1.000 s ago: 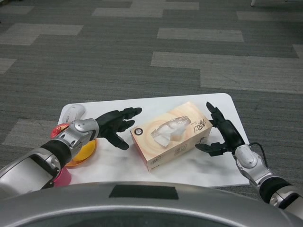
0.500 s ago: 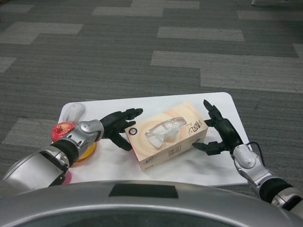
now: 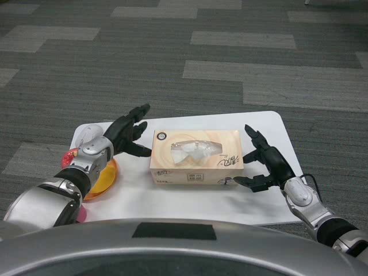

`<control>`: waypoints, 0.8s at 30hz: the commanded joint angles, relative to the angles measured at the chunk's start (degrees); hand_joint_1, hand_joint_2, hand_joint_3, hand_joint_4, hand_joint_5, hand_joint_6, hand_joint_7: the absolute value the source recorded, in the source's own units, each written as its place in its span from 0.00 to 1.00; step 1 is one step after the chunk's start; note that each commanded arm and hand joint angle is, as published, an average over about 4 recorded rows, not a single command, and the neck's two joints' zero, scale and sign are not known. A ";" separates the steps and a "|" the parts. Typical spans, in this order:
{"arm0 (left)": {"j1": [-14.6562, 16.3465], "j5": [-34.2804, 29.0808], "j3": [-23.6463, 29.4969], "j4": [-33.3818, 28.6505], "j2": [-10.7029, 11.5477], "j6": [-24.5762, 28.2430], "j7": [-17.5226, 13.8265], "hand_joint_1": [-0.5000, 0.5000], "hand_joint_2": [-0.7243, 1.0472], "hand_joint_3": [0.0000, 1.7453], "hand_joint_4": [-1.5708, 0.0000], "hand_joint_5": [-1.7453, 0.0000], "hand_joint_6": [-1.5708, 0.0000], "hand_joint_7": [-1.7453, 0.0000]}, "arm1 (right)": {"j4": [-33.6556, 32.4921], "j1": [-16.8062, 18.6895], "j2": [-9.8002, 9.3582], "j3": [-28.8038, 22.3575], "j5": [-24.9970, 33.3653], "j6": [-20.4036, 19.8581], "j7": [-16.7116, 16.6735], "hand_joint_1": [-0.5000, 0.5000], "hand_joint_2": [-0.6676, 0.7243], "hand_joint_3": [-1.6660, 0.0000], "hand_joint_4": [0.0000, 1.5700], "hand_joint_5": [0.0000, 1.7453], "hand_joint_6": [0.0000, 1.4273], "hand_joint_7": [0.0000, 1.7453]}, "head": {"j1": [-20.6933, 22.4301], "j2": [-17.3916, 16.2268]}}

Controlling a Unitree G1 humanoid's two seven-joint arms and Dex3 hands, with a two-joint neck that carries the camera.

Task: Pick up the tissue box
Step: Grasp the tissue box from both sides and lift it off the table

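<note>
The tissue box (image 3: 195, 158) is tan with a swirl print and a white tissue showing through its top slot. It lies flat mid-table, its long side nearly parallel to the front edge. My left hand (image 3: 127, 133) hovers at the box's left end with fingers spread; its lowest finger reaches close to the box's corner. My right hand (image 3: 265, 165) is at the box's right end with fingers apart, the lower fingertips close to the bottom right corner. Neither hand grips the box.
On the white table (image 3: 264, 123), an orange plate (image 3: 102, 179) lies at the left under my left forearm, with something red (image 3: 69, 155) at its far rim. A white computer mouse (image 3: 85, 134) sits at the back left. The table edge runs close behind my right hand.
The box has turned from a slant to nearly square with the table edge and shifted a little back. My left hand drew left and lifted away; the right hand stayed at the right end.
</note>
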 commanded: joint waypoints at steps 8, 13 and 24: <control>0.59 -1.09 4.64 0.01 -0.50 -1.82 0.52 1.00 1.00 0.10 1.00 1.00 1.00 1.00 | -1.14 0.01 0.49 -0.24 -0.24 -0.43 1.25 0.50 0.18 0.62 0.47 0.78 0.00 0.04 | -0.40 -0.29; 0.61 -1.20 3.36 0.01 -0.30 -0.55 -1.94 1.00 1.00 0.10 1.00 1.00 1.00 1.00 | -0.55 0.01 0.73 -1.17 -0.17 -0.43 1.25 0.50 0.18 0.62 0.41 0.76 0.00 0.01 | -0.35 -0.28; 1.38 -2.19 1.19 -1.13 1.24 0.93 -6.93 1.00 1.00 0.10 1.00 1.00 1.00 1.00 | 1.19 -0.43 1.12 -3.69 -0.15 -0.45 1.25 0.48 0.23 0.62 0.31 0.71 0.00 0.02 | -0.64 0.16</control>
